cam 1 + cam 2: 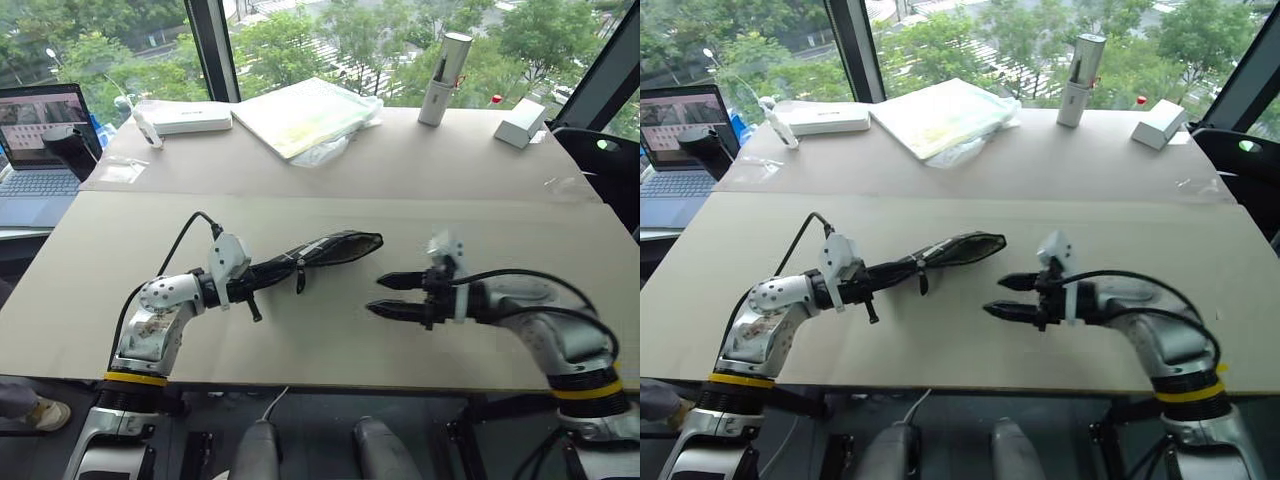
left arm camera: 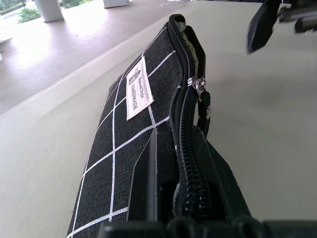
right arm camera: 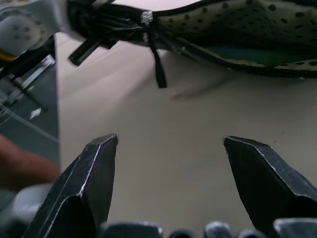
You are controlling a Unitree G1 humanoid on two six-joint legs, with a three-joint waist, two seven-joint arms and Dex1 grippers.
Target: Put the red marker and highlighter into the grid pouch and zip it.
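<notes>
My left gripper [image 1: 268, 273] is shut on one end of the grid pouch [image 1: 330, 247], holding it roughly level just above the tabletop. The pouch is black with white grid lines and a white label [image 2: 138, 88]. Its zipper pull [image 2: 198, 84] sits partway along, and the far part gapes open, showing dotted lining [image 3: 237, 20]. My right gripper [image 1: 375, 295] is open and holds nothing. It hovers to the right of the pouch's open end with its fingertips [image 3: 106, 148] pointed toward the pouch. The red marker and the highlighter are hidden.
At the back of the cardboard-covered table [image 1: 300, 340] lie a white box [image 1: 190, 118], a plastic-wrapped book [image 1: 305, 115], a silver cylinder [image 1: 445, 75] and a small white box [image 1: 520, 122]. A laptop [image 1: 40, 140] stands at the far left.
</notes>
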